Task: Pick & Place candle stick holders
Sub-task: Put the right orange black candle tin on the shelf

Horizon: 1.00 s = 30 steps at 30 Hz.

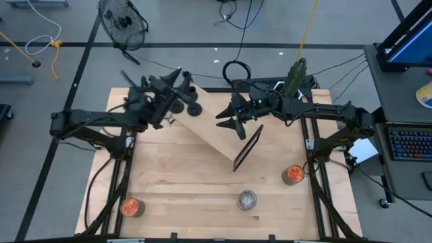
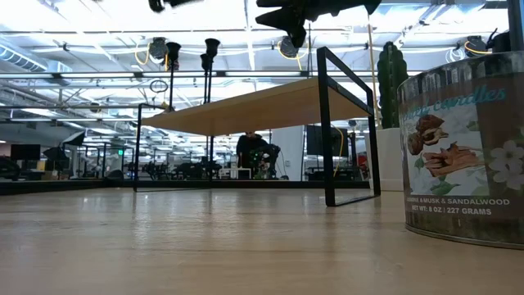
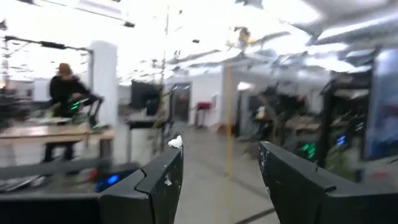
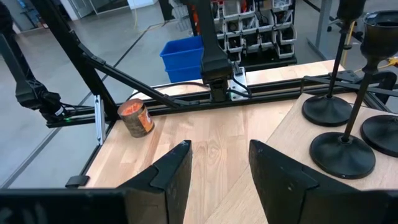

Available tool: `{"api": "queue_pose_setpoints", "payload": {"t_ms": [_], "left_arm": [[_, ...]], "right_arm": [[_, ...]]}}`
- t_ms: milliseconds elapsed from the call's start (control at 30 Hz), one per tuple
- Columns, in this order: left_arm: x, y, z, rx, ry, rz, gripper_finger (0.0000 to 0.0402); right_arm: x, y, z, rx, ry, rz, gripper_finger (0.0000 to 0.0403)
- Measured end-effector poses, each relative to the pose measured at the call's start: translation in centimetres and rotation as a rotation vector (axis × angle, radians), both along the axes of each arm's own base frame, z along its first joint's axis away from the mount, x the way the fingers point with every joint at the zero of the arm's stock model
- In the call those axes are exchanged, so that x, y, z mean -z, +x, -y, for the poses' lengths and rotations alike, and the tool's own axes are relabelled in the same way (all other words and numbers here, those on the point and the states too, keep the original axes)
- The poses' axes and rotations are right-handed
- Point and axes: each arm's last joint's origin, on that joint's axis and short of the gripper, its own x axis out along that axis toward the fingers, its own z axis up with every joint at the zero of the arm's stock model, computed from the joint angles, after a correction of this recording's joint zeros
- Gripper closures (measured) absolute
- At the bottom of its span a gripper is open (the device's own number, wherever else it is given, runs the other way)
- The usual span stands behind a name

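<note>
Three black candle stick holders [image 1: 187,102] stand on their round bases at the far left end of a raised wooden shelf [image 1: 216,131]; they also show in the right wrist view [image 4: 342,155]. One orange glass cup [image 1: 131,206] stands at the near left and one [image 1: 293,175] at the right. A silvery cup [image 1: 247,200] stands near the front edge. My left gripper [image 1: 177,82] is open and empty, above and just beyond the black holders. My right gripper [image 1: 233,121] is open and empty above the shelf's middle, to the right of the holders.
The shelf stands on a black metal frame [image 2: 327,123] and runs diagonally across the table. A white pot with a green cactus [image 1: 295,75] stands at the far right. A person [image 3: 65,99] shows in the room beyond. Bare wood lies between the cups at the front.
</note>
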Motion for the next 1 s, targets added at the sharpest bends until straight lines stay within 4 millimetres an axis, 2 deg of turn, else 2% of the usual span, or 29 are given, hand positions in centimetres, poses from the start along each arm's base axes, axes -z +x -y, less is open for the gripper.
{"api": "queue_pose_setpoints", "payload": {"t_ms": [167, 300, 400, 567, 767, 1000], "left_arm": [[-3.5, -1.6, 3.2, 0.112, 0.042, 0.040, 0.0188], [-4.4, -2.4, 6.1, 0.117, -0.026, -0.075, 0.0188], [-4.4, -3.0, 8.3, 0.075, -0.125, -0.125, 0.0188], [-3.0, -4.1, 12.0, 0.039, -0.241, -0.169, 0.0188], [-1.4, -5.8, 15.7, 0.140, -0.334, -0.129, 0.0188], [-0.1, -7.4, 18.7, 0.334, -0.445, -0.053, 0.0188]], "right_arm": [[0.0, 0.0, 0.0, -0.005, -0.006, -0.005, 0.0248], [-0.2, -0.9, -0.2, -0.014, -0.025, -0.040, 0.0248], [-0.5, -2.0, -0.5, -0.022, -0.038, -0.084, 0.0248], [-1.6, -4.6, -1.7, -0.061, -0.073, -0.136, 0.0258], [-2.7, -8.0, -4.5, -0.158, -0.087, -0.207, 0.0295], [-3.3, -11.8, -7.5, -0.270, -0.067, -0.303, 0.0323]]}}
